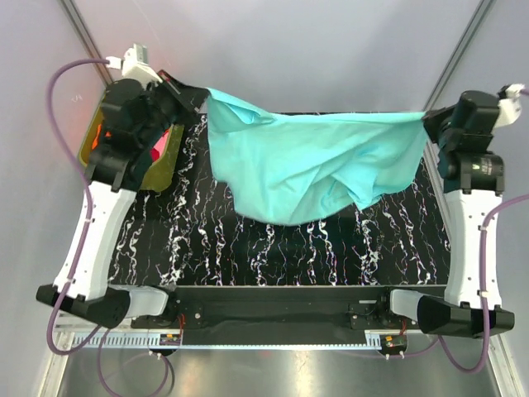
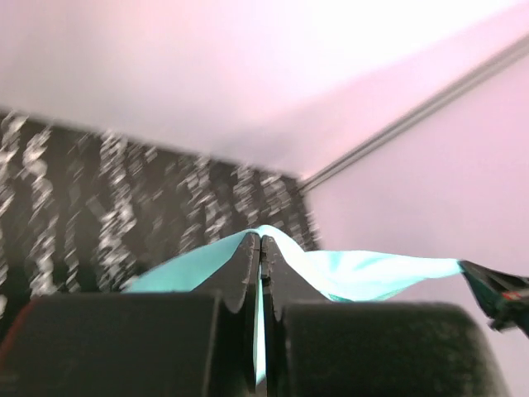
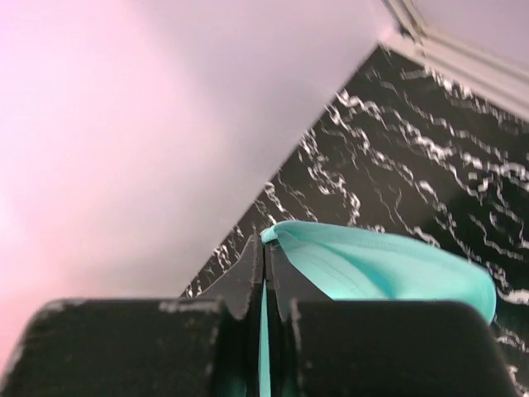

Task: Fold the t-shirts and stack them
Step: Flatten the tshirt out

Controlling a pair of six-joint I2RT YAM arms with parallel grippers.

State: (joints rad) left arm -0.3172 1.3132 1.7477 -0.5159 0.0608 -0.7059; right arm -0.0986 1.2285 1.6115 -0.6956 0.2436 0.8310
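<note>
black white-veined marble tabletop (image 1: 248, 248): soft teal cloth t-shirt (image 1: 306, 165) hangs spread over it — left jaws and right jaws each clamped shut on opposite ends. keep tension even, lower the hanging hem first, lay flat.

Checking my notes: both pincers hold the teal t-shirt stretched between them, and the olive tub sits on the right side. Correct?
No. The top view shows the olive tub on the left side, not the right. The left pincer and right pincer do hold the teal t-shirt stretched between them.
</note>
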